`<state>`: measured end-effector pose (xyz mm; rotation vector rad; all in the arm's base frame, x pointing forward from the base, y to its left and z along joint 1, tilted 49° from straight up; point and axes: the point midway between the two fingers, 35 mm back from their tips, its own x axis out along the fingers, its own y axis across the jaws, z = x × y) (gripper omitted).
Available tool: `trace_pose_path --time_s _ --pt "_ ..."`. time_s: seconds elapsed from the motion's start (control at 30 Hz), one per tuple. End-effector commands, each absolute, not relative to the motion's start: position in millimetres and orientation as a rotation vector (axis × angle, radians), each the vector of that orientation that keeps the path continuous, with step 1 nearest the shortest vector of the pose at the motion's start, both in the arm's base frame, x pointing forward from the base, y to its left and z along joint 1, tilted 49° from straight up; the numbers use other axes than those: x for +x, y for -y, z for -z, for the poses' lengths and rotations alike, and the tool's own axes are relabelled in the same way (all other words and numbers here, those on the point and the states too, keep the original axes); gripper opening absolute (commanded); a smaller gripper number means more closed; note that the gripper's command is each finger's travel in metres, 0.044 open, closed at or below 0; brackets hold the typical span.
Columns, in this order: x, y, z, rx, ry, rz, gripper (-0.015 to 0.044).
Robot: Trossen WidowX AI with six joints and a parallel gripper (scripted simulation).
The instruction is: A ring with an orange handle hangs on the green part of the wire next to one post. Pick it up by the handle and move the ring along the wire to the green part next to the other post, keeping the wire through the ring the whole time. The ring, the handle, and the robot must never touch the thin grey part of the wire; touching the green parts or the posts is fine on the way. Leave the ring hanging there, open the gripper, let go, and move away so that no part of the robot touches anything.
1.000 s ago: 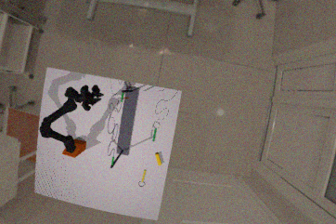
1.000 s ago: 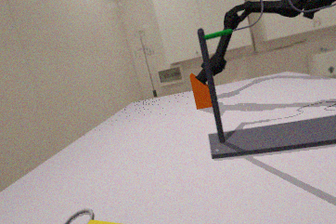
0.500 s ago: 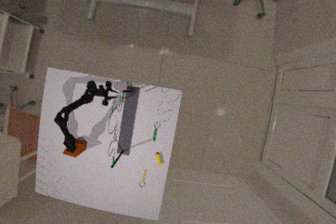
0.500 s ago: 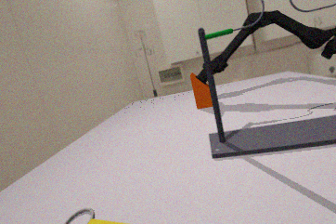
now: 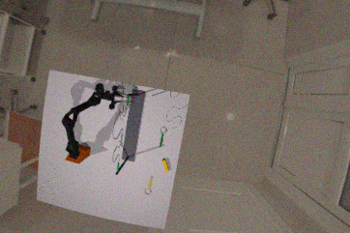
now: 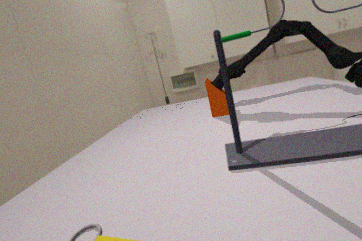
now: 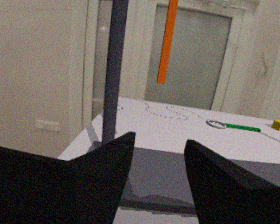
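Orange handle (image 5: 131,101) (image 7: 167,42), a straight, slim, matt bar, hangs beside the smooth dark post (image 5: 137,94) (image 7: 114,75). The black tool (image 5: 123,96) (image 7: 160,142), its tapered fingers partly open with nothing between them, points beside that post; from the wrist, the handle appears above the gap, apart from both fingertips.

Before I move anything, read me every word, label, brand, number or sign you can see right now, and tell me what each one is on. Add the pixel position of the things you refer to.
No readable text in any view.
The black robot arm (image 5: 69,123) (image 6: 295,28): no lettering can be made out.
The small pale plate on the wall (image 7: 48,125): too blurred to tell whether it is marked.
The grey framed panel on the wall (image 6: 183,81): too blurred to read, if it bears anything.
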<state>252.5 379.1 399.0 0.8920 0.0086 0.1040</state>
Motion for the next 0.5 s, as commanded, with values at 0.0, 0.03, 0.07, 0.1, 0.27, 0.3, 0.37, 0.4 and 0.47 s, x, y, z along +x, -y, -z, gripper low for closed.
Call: trace_pose_path --time_s 0.0,0.03,0.07,0.1,0.27,0.3,0.37,0.4,0.47 --pt "270.2 -368.8 -411.5 0.902 -0.003 -0.103 0.0160" --pt "277.8 -363.8 -416.5 0.902 -0.001 -0.104 0.0160" --pt "285.0 -358.8 -421.5 0.902 -0.001 -0.104 0.0160" --pt "291.9 -353.6 -426.4 0.901 0.000 -0.104 0.0160" --pt "301.2 -346.0 -433.3 0.899 0.000 -0.105 0.0160" --pt "301.5 -346.1 -433.4 0.899 0.000 -0.105 0.0160" --pt "302.7 -346.4 -433.5 0.899 0.000 -0.105 0.0160" --pt "303.7 -346.6 -433.7 0.899 0.000 -0.105 0.0160" --pt "306.2 -347.1 -434.0 0.899 0.001 -0.105 0.0160"
